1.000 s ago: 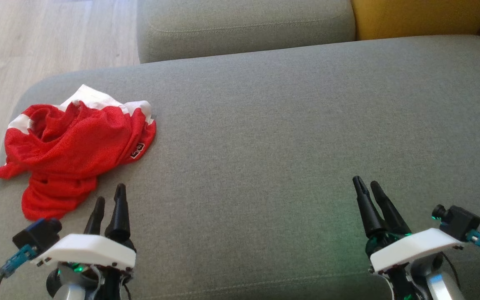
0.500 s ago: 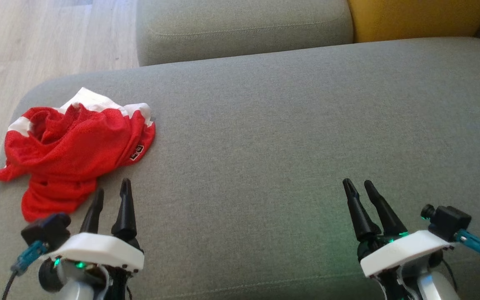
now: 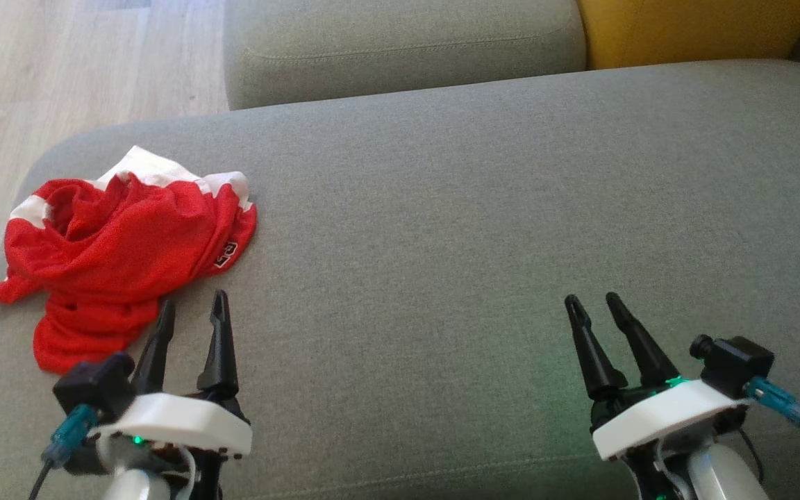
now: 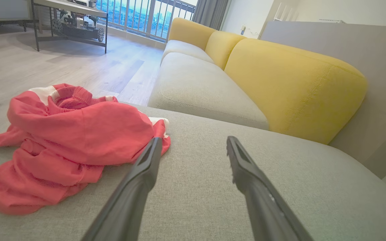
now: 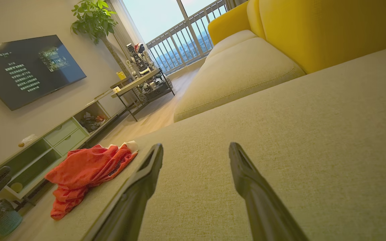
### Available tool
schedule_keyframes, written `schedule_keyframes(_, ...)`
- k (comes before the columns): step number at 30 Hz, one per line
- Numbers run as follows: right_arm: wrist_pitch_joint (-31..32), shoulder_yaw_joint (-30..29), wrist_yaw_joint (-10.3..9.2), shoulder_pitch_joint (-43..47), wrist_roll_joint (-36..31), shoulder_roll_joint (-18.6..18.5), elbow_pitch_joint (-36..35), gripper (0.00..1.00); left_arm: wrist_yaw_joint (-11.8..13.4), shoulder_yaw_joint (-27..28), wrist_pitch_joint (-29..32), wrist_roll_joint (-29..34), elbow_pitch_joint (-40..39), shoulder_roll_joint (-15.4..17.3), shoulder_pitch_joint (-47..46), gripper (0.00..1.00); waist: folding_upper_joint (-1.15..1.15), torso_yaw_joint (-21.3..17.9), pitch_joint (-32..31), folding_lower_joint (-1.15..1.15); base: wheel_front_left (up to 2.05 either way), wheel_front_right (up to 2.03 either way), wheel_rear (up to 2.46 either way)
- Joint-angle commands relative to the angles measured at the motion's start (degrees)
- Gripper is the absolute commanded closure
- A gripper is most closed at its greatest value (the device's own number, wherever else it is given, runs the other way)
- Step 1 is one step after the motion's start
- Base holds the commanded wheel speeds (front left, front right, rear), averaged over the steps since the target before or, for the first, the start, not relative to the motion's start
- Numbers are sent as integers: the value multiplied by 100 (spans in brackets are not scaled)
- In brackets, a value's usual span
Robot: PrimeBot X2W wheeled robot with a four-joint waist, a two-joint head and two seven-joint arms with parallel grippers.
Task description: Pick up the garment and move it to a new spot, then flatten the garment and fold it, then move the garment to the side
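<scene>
1. The garment (image 3: 115, 257) is thin red cloth with a fine mesh look, totally matt, plus plain white cloth bands.
2. The sofa seat (image 3: 476, 208) is grey woven fabric, matt and a bit rough. The yellow cushion (image 4: 290, 87) looks like similar cloth.
3. The floor (image 3: 60, 62) looks like pale wood, smooth with a low sheen.
4. The left gripper (image 3: 193, 300) and right gripper (image 3: 590, 298) have dark matt fingers (image 3: 218, 347), plastic by the look, under smooth white plastic covers (image 3: 178, 423).

Home living room, grey-and-yellow sofa (image 4: 196, 77), wall television (image 5: 28, 67), balcony railing (image 5: 186, 43), potted plant (image 5: 94, 16)
</scene>
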Motion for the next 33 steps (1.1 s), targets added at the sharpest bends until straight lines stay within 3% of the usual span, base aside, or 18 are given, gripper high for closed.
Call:
schedule_keyframes(1, -113, 54, -1, -326, -236, -57, -223, 0, -31, 148, -100, 235, -250, 57, -150, 0, 0, -2, 1, 0, 0, 0, 0)
schedule_keyframes(33, -631, 177, -1, -383, -2257, -77, -198, 0, -822, 417, -623, 2242, -132, -400, 151, 0, 0, 41, -6, 0, 0, 0, 0)
